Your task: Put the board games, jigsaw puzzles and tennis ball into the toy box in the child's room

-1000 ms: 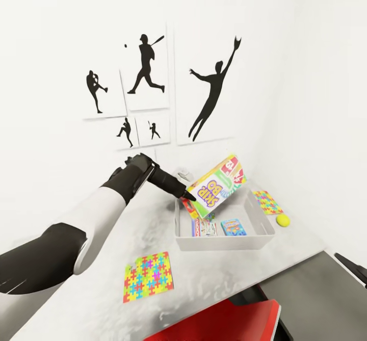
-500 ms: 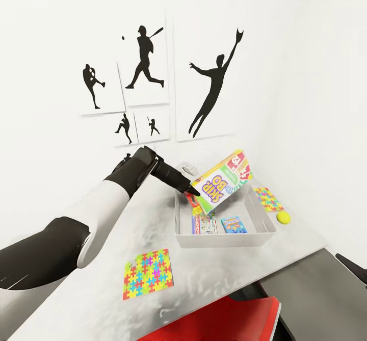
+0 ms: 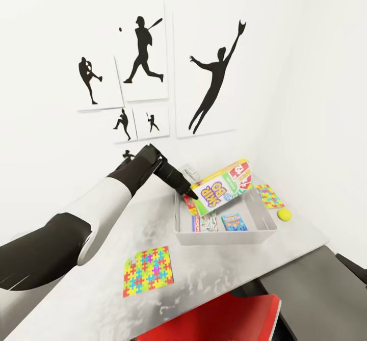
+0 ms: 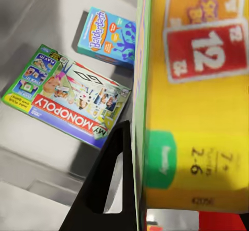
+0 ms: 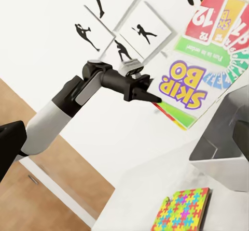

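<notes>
- The surface [image 3: 214, 269] is pale grey-white.
- The grey toy box [image 3: 224, 236] sits on it.
- One jigsaw puzzle [image 3: 148, 271] lies flat near the front.
- Another puzzle [image 3: 269, 196] and the tennis ball [image 3: 284, 214] lie beside the box.

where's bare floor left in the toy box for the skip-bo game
The toy box floor is bare at its right end, right of the Balderdash box. The left end is crowded by My Monopoly, with the left tool and Skip-Bo box above.
</notes>
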Controlling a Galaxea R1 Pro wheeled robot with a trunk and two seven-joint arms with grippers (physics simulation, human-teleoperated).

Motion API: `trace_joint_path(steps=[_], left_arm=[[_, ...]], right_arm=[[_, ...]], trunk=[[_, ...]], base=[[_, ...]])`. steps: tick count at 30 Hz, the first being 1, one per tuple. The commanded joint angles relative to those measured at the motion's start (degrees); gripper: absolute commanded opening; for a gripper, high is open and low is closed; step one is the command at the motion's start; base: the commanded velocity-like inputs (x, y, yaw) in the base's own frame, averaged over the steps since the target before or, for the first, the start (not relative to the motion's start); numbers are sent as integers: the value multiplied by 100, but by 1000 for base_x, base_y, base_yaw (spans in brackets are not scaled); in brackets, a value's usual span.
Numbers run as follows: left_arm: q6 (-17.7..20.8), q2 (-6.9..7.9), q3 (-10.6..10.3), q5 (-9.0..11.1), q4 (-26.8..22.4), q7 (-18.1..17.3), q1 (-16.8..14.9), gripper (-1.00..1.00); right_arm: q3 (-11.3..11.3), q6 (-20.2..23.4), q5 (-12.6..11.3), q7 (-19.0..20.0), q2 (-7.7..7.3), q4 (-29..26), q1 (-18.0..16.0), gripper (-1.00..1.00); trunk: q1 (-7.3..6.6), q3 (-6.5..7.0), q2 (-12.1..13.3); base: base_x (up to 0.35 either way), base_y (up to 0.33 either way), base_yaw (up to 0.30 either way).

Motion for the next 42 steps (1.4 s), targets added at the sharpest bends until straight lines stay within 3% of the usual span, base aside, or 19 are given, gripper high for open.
trace_joint_path(steps=[1,7,15,35,42], left_arm=[[29,-2,-5,-49,-5,-50,-5,-100],[-73,10,-203,-51,-1,-272,-6,-100],[-220,31,-302,-54,-1,-416,-6,-100],[-327,37,-283,-59,-28,-372,-12,-100],[-296,64,-257,-56,-68,-153,-256,-100]], right_arm=[[1,56,-27,-2,-3,-3,2,100],[0,50,-27,6,-3,-3,2,100],[-1,47,-26,7,-3,-3,2,100],[-42,40,-20,28,-3,-3,2,100],[-159,40,-27,33,4,-3,2,100]], trunk=[[3,-20,-12],[3,-76,-12],[3,-151,-12],[3,-337,-12],[3,-403,-12]], base=[[0,0,0],[0,0,0],[0,0,0],[0,0,0],[0,0,0]])
